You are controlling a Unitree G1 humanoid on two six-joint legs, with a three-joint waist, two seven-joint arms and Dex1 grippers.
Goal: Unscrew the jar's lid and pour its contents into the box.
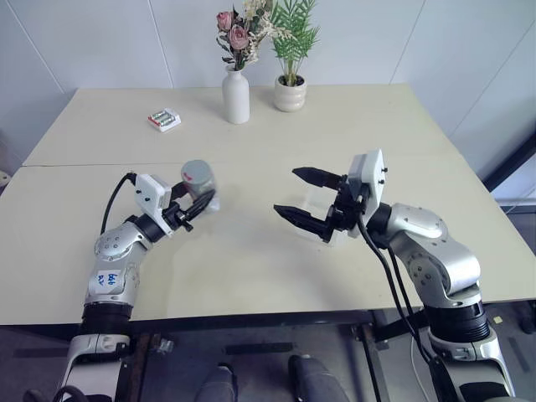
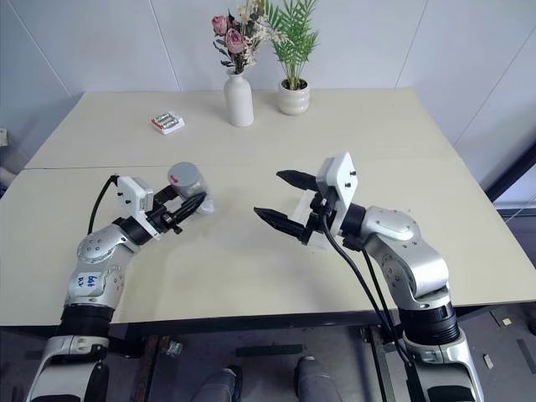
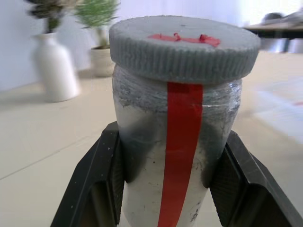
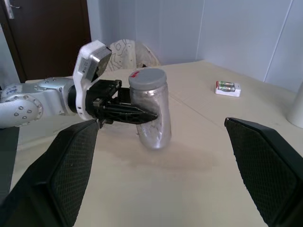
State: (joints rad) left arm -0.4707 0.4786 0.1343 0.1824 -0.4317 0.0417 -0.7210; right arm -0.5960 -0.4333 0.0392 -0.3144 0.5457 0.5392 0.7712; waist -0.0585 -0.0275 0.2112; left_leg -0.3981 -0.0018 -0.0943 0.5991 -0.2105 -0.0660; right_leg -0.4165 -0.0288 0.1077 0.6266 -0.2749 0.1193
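Beige table (image 1: 251, 276) fills mid-frame: left end effector (image 1: 199, 203) pinches the jar (image 4: 150, 111) centre-left, lid (image 3: 184, 45) still on, right end effector (image 1: 303, 197) spread before the box (image 1: 322, 205), so unscrewing and pouring remain.

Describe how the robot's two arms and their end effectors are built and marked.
Both arms are silver-grey metal with rounded joint housings and black rings at the elbows. Each wrist carries a white boxy camera module and a loose black cable. The left end effector and the right end effector each have two tapering black fingers with textured inner pads. The left arm bears a label with blue handwriting.
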